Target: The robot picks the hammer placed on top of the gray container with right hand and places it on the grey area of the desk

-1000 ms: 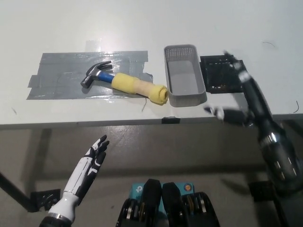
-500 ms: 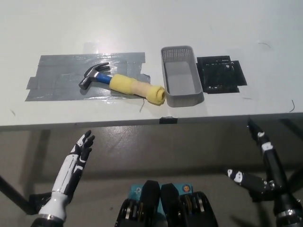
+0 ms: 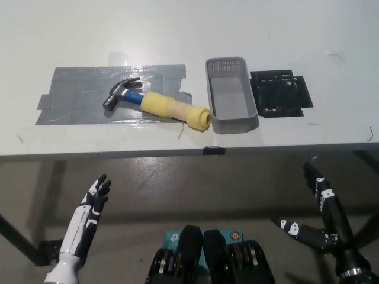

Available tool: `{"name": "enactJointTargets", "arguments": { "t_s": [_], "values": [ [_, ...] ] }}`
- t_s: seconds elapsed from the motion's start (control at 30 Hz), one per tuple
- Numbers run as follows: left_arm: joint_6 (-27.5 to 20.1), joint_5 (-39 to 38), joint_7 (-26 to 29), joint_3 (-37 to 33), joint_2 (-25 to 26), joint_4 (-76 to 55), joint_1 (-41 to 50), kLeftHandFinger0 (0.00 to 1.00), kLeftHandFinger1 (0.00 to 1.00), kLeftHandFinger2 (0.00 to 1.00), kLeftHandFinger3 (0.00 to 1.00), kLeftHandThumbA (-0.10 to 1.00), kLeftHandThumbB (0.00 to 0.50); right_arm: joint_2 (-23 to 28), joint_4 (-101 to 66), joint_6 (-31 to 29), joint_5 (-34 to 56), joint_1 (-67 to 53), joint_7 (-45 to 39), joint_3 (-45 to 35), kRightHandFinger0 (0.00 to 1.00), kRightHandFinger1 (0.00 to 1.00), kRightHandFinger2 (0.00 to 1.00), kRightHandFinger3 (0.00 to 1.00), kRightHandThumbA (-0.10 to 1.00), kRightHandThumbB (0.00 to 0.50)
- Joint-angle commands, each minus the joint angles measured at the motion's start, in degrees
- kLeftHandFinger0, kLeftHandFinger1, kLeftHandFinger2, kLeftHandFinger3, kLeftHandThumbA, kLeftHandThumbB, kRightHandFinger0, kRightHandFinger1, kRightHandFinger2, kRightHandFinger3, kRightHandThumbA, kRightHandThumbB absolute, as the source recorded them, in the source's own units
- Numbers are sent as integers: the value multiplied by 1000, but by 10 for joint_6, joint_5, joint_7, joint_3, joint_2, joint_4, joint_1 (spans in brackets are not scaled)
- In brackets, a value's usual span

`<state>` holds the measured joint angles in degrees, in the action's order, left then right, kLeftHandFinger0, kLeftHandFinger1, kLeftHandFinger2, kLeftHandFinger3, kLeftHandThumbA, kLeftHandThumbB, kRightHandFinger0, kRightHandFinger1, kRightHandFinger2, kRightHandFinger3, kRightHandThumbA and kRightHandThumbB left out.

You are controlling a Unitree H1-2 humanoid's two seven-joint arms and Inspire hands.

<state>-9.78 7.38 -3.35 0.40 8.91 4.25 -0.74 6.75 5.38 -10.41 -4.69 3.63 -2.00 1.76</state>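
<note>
Hammer [image 3: 155,105] lies flat on the worktop [image 3: 177,29], head on the grey tape patch [image 3: 83,94], yellow grip running right past the patch's edge, its end just beside the container [image 3: 231,94] near its front-left corner. It is not on the container. Container is upright, and nothing shows inside it. Black mat [image 3: 280,93] sits just to its right.

Versus 0.5 s ago: hammer, container, mat and patch keep the same layout relative to each other; the small overall offset looks like camera shift. Versus 1.0 s ago: the right hand was up at the worktop edge near the mat; it is now down below the worktop.

Right hand [image 3: 317,213]: bottom right, below the front edge, well apart from the hammer. Fingers spread wide, one pointing up, another out to the picture's left. It holds nothing and touches nothing.

Left hand [image 3: 89,216]: resting at lower left, below the worktop, a bit lower in frame than 0.5 s ago. Fingers extended and slightly apart, pointing up toward the worktop edge, empty.
</note>
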Motion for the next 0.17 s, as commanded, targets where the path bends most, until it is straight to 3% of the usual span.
{"name": "enactJointTargets", "arguments": {
  "t_s": [0.0,0.13],
  "values": [
    [-18,-4,5,3,3,-24,-1,1000,1000,1000,1000,1000,131,2,-7,-29,9,0,-7,1,1000,1000,1000,1000,971,170],
    [-24,-1,9,6,6,-22,-6,1000,1000,1000,1000,1000,122,3,-3,-32,3,8,-7,4,1000,1000,1000,1000,951,159]
  ]
}}
